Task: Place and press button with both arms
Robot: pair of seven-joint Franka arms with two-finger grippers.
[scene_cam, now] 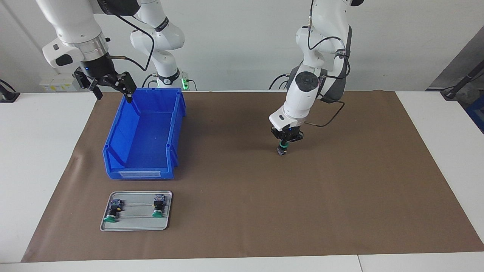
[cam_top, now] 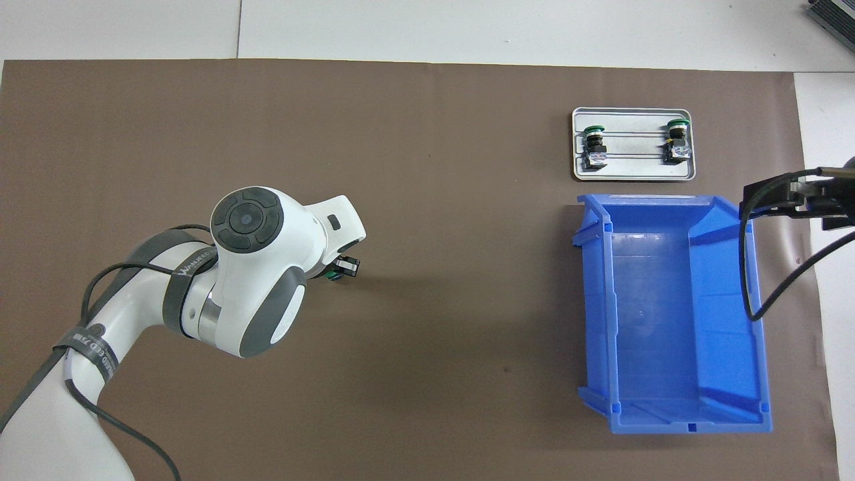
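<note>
My left gripper (scene_cam: 282,145) points straight down over the middle of the brown mat and is shut on a button (scene_cam: 281,150). The button's green cap is up at the fingers and its terminal end is down, at or just above the mat. In the overhead view the left wrist hides most of this gripper (cam_top: 339,268), and only a bit of green shows. My right gripper (scene_cam: 112,91) is open and empty, held up over the corner of the blue bin (scene_cam: 117,130) nearest the right arm's base. It also shows at the edge of the overhead view (cam_top: 795,197).
The blue bin (cam_top: 589,300) is empty and stands toward the right arm's end. A silver tray (scene_cam: 136,223) (cam_top: 634,171) lies farther from the robots than the bin and holds two more green-capped buttons (scene_cam: 113,210) (scene_cam: 159,206) lying on their sides.
</note>
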